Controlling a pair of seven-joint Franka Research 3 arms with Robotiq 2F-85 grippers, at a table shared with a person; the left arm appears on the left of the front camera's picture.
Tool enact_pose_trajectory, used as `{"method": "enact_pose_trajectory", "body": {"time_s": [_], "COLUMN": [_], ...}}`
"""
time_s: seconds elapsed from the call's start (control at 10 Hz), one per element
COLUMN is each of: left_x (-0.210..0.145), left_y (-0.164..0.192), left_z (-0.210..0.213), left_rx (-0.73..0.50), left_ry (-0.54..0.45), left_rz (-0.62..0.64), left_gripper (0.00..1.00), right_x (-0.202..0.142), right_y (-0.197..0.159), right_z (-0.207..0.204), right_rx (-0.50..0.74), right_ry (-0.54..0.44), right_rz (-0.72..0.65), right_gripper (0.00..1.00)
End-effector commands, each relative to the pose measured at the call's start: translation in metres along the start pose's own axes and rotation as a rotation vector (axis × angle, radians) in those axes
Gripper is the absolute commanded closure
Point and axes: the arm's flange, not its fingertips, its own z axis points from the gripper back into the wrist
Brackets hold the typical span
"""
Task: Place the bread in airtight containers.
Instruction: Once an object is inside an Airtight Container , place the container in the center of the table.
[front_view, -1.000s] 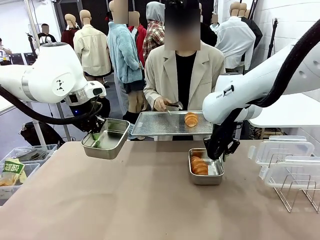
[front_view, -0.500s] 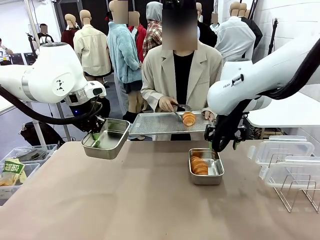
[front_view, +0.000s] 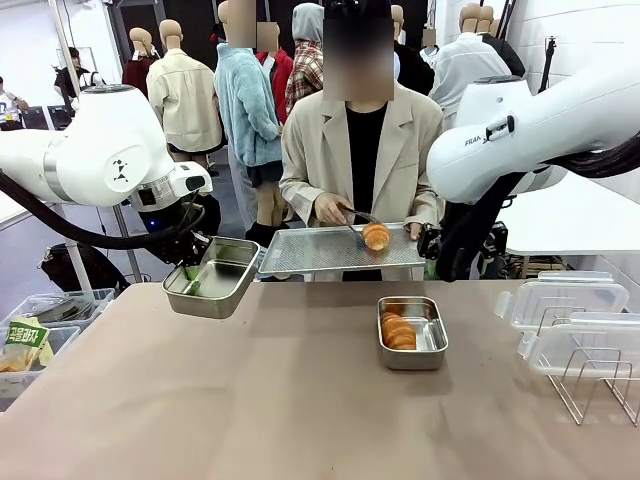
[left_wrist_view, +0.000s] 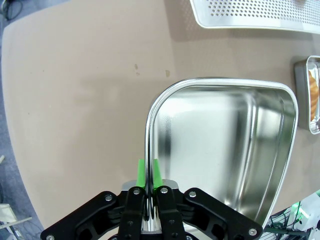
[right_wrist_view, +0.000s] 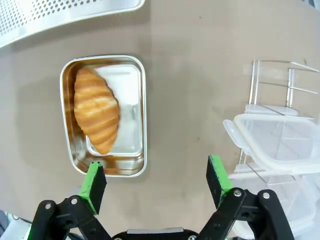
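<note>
Up from the table since a second ago, our right gripper (right_wrist_view: 156, 180) hangs with fingers spread wide. At left, our left gripper (left_wrist_view: 148, 172) pinches the rim of the empty container (left_wrist_view: 220, 150). We see the bread (front_view: 398, 331) lying in the middle container (front_view: 410, 362), and another roll (front_view: 377, 236) on the person's far tray (front_view: 310, 250).

A matte tan counter (front_view: 280, 400) spreads across the foreground under even indoor light, with a white tiled wall (front_view: 590, 30) at the right, a white table (front_view: 580, 225) below it, clear storage bins (front_view: 60, 340) at lower left and grey-blue floor (front_view: 20, 260) beyond.
</note>
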Motion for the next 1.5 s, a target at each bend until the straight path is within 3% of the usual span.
{"method": "enact_pose_trajectory", "body": {"time_s": [0.0,1.4], "left_x": [-0.0005,-0.0005], "left_y": [0.0019,0.0019], "left_z": [0.0040,0.0040], "left_rx": [0.013,0.013], "left_ry": [-0.012,-0.012], "left_rz": [-0.009,-0.009], "left_gripper": [1.00,1.00], "right_x": [0.0020,0.0020], "right_y": [0.0025,0.0025], "right_z": [-0.0147,-0.0147], "right_rx": [0.002,0.002], "right_ry": [0.013,0.013], "right_rz": [-0.023,-0.023], "right_gripper": [0.00,0.00]}}
